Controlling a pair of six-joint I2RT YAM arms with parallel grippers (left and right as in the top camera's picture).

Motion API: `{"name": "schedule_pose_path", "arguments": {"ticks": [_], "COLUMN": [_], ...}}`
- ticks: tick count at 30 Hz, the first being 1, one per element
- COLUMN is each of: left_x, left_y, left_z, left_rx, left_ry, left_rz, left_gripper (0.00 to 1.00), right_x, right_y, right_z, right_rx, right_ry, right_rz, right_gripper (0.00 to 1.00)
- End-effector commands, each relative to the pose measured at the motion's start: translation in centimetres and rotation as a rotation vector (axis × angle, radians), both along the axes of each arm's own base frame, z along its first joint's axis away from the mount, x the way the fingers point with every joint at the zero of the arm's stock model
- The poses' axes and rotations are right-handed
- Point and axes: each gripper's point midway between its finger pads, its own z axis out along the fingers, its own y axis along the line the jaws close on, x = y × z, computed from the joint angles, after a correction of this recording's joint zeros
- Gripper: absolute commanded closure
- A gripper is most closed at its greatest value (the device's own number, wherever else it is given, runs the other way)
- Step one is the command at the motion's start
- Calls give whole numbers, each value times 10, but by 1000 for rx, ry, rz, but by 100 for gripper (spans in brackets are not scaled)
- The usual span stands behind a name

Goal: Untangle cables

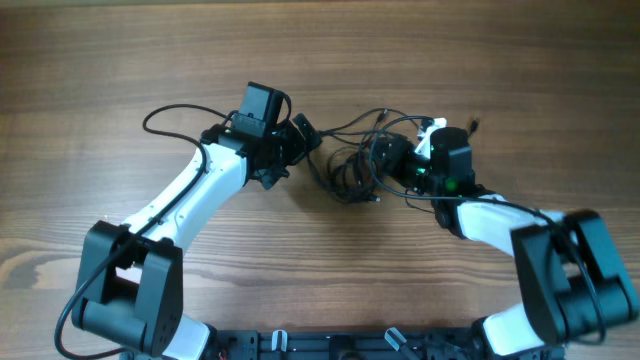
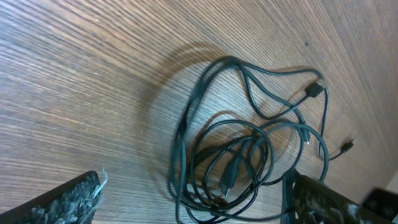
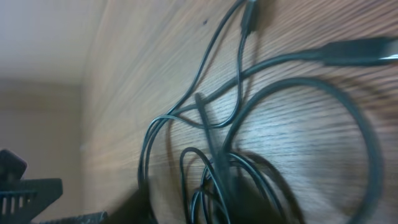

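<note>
The left gripper has its fingers spread wide and empty, just beside the left edge of the cables. The right gripper sits low over the heap's right side; whether it has pinched a cord I cannot tell. The cables lie knotted between both. The step looks like taking hold. Next, one strand must be gripped and drawn away from the heap.
</note>
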Motion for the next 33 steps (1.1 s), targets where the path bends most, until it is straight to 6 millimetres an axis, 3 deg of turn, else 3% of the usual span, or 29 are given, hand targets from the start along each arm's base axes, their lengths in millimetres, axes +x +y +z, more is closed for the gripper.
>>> {"name": "schedule_pose_path", "arguments": {"ticks": [1, 5, 8, 12, 16, 20, 22, 25, 27, 30, 33], "left_x": [0, -1, -2, -10, -29, -54, -58, -62, -65, -68, -72], "left_y": [-2, -7, -37, -85, -111, -130, -128, -117, -111, -103, -101], "left_z": [5, 7, 24, 56, 57, 41, 26, -1, -14, -37, -58], "left_rx": [6, -22, -152, -272, -244, -199, -144, -68, -46, -8, 2], "left_ry": [-15, -11, -77, -300, -391, -408, -371, -281, -233, -163, -108], "left_rz": [4, -11, -176, -524, -710, -874, -884, -867, -860, -853, -854], "left_gripper": [0, 0, 0, 0, 4, 8, 15, 18, 18, 17, 14], "right_x": [-5, 2, -7, -19, -30, -25, -20, -1, 12, 31, 36], "right_y": [29, 30, 28, 24, 24, 17, 14, 0, -17, -64, -104], "right_z": [28, 99, 142, 159, 179, 215, 239, 264, 281, 331, 376], "right_rx": [144, 255, 265, 216, 196, 183, 149, 38, -40, -143, -194], "right_ry": [-78, -275, -374, -408, -484, -579, -644, -681, -690, -737, -797], "right_rz": [157, 209, 248, 252, 289, 239, 216, 156, 101, -33, -140], "right_gripper": [93, 95, 96, 95, 95, 94, 93, 93, 93, 93, 93]}}
